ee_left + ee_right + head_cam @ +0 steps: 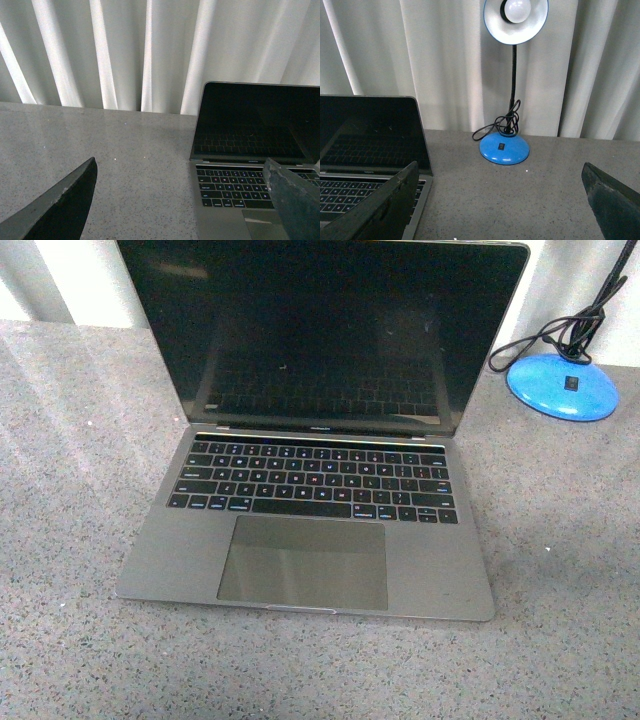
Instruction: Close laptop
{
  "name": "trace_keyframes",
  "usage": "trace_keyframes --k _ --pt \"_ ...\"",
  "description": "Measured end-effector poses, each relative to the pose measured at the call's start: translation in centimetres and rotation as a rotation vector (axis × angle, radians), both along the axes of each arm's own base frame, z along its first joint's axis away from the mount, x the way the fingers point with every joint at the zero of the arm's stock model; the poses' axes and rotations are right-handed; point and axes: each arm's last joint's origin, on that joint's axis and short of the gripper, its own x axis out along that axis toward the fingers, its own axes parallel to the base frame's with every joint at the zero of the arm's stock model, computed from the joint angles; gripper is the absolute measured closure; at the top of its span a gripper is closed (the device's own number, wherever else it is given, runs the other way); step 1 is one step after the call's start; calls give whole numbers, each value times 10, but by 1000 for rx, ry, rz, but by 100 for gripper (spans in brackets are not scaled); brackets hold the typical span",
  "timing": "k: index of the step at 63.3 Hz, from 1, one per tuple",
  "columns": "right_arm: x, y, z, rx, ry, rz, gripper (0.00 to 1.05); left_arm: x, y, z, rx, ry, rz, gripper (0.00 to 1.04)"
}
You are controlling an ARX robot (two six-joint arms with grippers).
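Note:
The space-grey laptop stands open in the middle of the speckled grey table, its black screen upright and dark, black keys and large trackpad facing me. Neither arm shows in the front view. In the left wrist view the laptop lies to one side of my left gripper, which is open and empty above bare table. In the right wrist view the laptop's edge lies beside my right gripper, which is open and empty over the table between laptop and lamp.
A blue desk lamp with a coiled black cord stands at the back right of the table; its base, black neck and shade show in the right wrist view. White pleated curtains hang behind the table.

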Motion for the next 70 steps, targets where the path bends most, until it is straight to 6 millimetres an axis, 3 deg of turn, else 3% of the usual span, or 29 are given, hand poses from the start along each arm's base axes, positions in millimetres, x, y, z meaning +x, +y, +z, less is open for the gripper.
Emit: trace_keyframes --k 65,67,70 --pt "0 0 0 0 0 0 10 0 0 0 0 0 0 7" --pt "0 0 -1 8 18 -16 10 1 0 -1 -17 33 27 7" --pt "1 -2 -1 26 181 -136 10 2 1 -2 -38 142 120 7"
